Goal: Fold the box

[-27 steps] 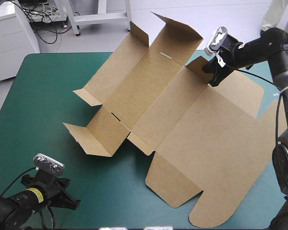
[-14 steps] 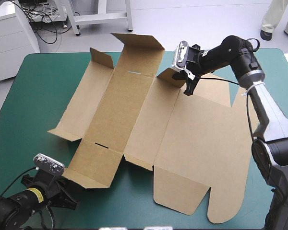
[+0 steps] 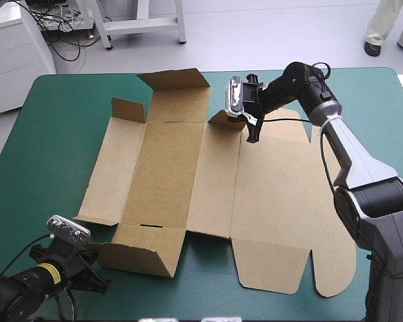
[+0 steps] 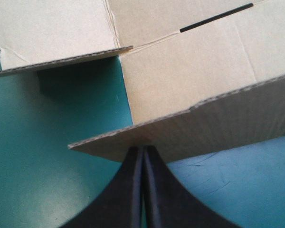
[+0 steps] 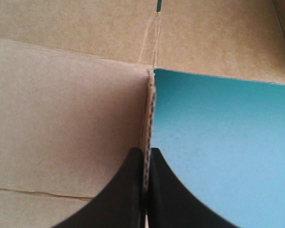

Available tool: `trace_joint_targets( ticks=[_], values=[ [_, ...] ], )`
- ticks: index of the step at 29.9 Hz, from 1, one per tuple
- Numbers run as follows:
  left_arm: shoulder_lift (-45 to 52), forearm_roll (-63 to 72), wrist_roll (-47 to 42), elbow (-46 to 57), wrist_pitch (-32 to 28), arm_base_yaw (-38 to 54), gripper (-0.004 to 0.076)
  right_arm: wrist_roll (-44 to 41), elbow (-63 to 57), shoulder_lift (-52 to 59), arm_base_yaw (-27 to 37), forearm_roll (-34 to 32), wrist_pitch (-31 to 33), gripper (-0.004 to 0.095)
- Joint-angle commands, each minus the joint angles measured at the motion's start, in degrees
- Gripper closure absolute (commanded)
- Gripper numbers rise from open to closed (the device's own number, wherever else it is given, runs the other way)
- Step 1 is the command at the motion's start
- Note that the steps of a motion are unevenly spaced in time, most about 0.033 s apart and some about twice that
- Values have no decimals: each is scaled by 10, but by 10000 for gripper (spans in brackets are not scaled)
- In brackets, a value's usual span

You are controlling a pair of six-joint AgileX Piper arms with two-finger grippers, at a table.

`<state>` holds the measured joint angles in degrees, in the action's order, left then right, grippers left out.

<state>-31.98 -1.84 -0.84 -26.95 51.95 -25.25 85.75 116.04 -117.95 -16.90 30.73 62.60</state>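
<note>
I see the right gripper [image 3: 250, 134], clamped on a far flap of the box [image 3: 188, 168], has dragged it left since earlier. The left gripper [image 4: 143, 148] stays closed on nothing.

Left hand [image 4: 143, 149] closed, low; right hand [image 5: 146, 152] clamped, far forward.

The box [image 3: 168, 168] is plain brown board throughout, with faint crease lines and a narrow slot [image 4: 216, 17] that reads as a dark line. Its cut edge [image 5: 152, 109] shows a fine, paler pattern of corrugation flutes. The desk cover [image 3: 54, 134] is a uniform teal-green, darker in the shadow beneath the raised board, and the jaws of the left gripper [image 4: 143, 149] and the right gripper [image 5: 147, 152] are plain black.
</note>
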Motion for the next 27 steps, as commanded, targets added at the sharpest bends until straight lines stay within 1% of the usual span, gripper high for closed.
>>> trace_joint_targets(
  ticks=[1, 3, 4, 6, 11, 12, 13, 14, 18, 20, 22, 24, 26, 27],
  values=[
    [-2, -1, -5, -14, -23, -1, 756, 17, 20, 32, 0, 23, -24, 922],
    [-2, -1, -5, -14, -24, -1, 756, 20, 20, 32, 0, 23, -24, 901],
    [-2, -1, -5, -14, -24, -1, 756, 21, 20, 32, 0, 23, -24, 872],
    [-2, -1, -5, -14, -24, -1, 756, 23, 20, 32, 0, 23, -24, 775],
    [-2, -1, -5, -14, -24, -1, 756, 32, 20, 32, 0, 23, -28, 360],
    [-2, -1, -5, -14, -24, -1, 756, 32, 20, 32, 0, 23, -31, 295],
    [-2, -1, -5, -14, -24, -1, 756, 32, 20, 32, 0, 23, -32, 252],
    [-2, -1, -5, -14, -24, -1, 756, 31, 20, 33, 0, 24, -32, 231],
    [-2, -1, -5, -14, -24, -1, 756, -7, 21, 47, 0, 25, -29, 258],
    [-2, -1, -5, -14, -24, -1, 756, -37, 21, 61, 0, 23, -25, 293],
    [-2, -1, -5, -14, -24, -1, 756, -81, 21, 79, 1, 23, -22, 350],
    [-2, -1, -5, -14, -24, -1, 756, -139, 21, 98, 1, 22, -13, 449],
    [-2, -1, -5, -14, -24, -1, 756, -177, 21, 119, 1, 21, 4, 615],
    [-2, -1, -5, -14, -24, -1, 756, -183, 21, 127, 1, 21, 15, 694]
  ],
)
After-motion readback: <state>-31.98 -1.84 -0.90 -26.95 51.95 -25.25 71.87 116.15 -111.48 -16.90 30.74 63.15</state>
